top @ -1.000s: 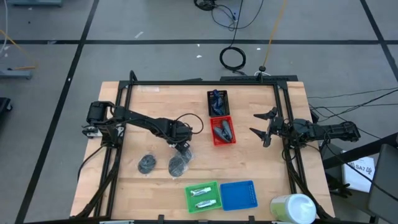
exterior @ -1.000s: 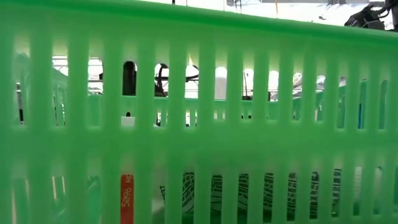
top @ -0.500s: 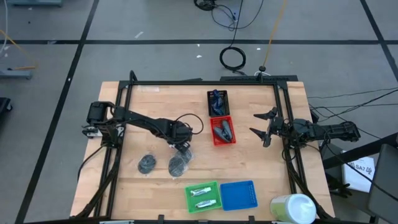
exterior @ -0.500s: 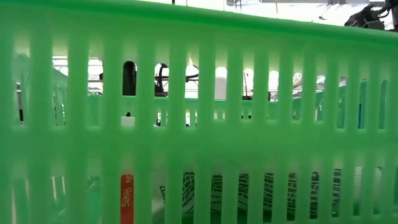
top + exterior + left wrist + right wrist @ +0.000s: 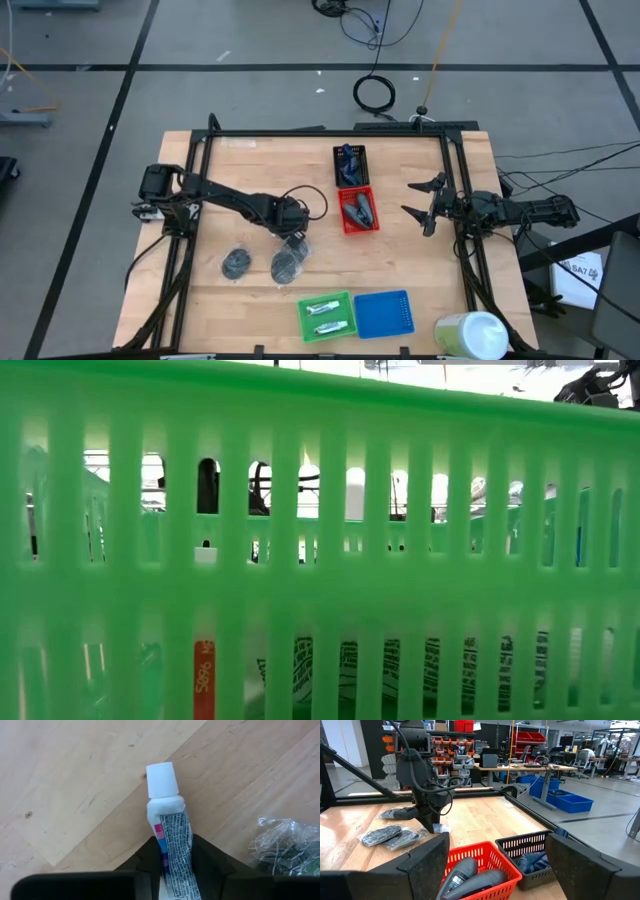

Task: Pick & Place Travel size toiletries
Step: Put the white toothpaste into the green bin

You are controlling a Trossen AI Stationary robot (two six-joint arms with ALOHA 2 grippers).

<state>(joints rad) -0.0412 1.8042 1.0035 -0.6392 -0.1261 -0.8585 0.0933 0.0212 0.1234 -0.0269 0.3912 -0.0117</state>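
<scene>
Nearest you along the table's front edge sit the green mesh basket (image 5: 326, 316), with two thin white tubes (image 5: 322, 307) already lying in it, the empty-looking blue mesh basket (image 5: 384, 313) touching its side, and the large white-and-green cylinder (image 5: 470, 335) at the corner. Just beyond them, on the bare wood, lie the two round dark pads (image 5: 263, 263) in clear wrap, side by side. Right at the edge of the nearer-centre pad your left gripper (image 5: 172, 851) is down at the table (image 5: 240, 160), and its jaws have come together on a thin white tube (image 5: 167, 822): the wrist view shows both dark fingers pressed against the printed barrel, the white cap poking out ahead and resting on the wood. So you are in the grasp step of the pick, with the tube not yet lifted. Your next move, as I read it, is to raise it straight up clear of the crinkled wrap beside it, then carry it toward you to the green basket where its fellows lie, and let go low so it does not bounce out. Farther back, the red mesh basket (image 5: 357, 210) holds dark blue-grey mini bottles (image 5: 470, 876), with the black mesh basket (image 5: 350, 164) behind it. Your right gripper (image 5: 428, 205) waits off to the right of those baskets, jaws spread wide and holding nothing.
</scene>
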